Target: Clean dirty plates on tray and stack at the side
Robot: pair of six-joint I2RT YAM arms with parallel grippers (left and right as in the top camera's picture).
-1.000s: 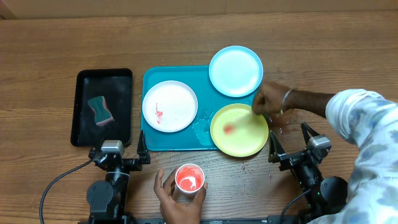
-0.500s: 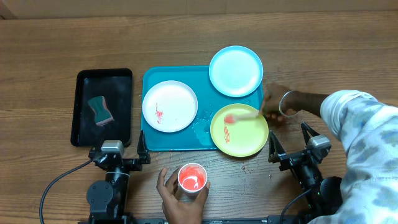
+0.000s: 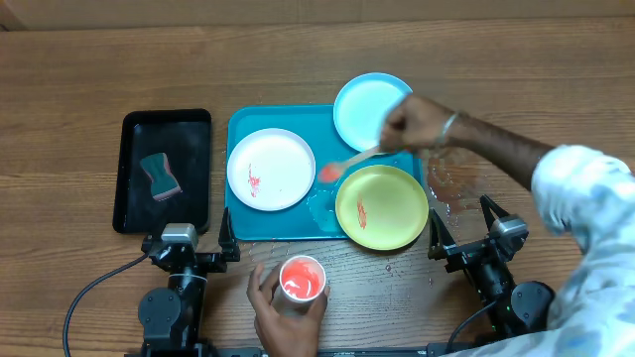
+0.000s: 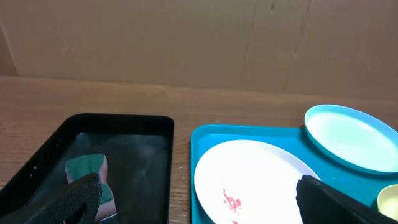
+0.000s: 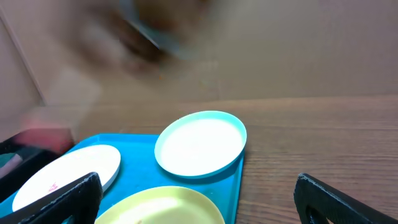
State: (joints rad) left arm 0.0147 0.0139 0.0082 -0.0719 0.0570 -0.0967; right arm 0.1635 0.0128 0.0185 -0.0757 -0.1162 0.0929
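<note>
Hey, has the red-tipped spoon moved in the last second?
Yes. The spoon has left the yellow-green plate and is now up-left of it, over the tray.

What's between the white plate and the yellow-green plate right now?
In the overhead view, the red-coated tip of a spoon held by a person's hand, over wet tray.

The person's hand (image 3: 412, 124) has moved the spoon (image 3: 342, 165) off the yellow-green plate (image 3: 392, 213) to beside its upper-left rim, leaving a red smear (image 3: 361, 213) on it.
</note>
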